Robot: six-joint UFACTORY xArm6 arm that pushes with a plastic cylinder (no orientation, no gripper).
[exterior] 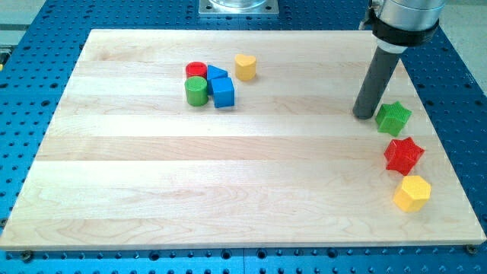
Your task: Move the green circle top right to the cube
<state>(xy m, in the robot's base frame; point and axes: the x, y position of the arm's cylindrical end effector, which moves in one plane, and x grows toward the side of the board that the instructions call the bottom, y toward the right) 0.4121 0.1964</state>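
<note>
Near the counter's (pixel 251 205) bottom right corner sit a yellow hexagon (pixel 412 192), a red star (pixel 402 154) and a green star (pixel 393 117). The tip (pixel 364 115) rests just left of the green star. The counter's middle lies open. Toward the top edge, the green circle (pixel 196 90) touches the blue cube (pixel 223 92), with a red cylinder (pixel 196 70), a blue triangle (pixel 217 74) and a yellow heart (pixel 245 67) behind. The rod has no jaws. No writing is readable.

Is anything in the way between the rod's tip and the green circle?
Yes, the blue cube. My tip sits at the view's right beside the green star; bare board and then the blue cube lie between it and the green circle, which touches the blue cube on its left side.
</note>
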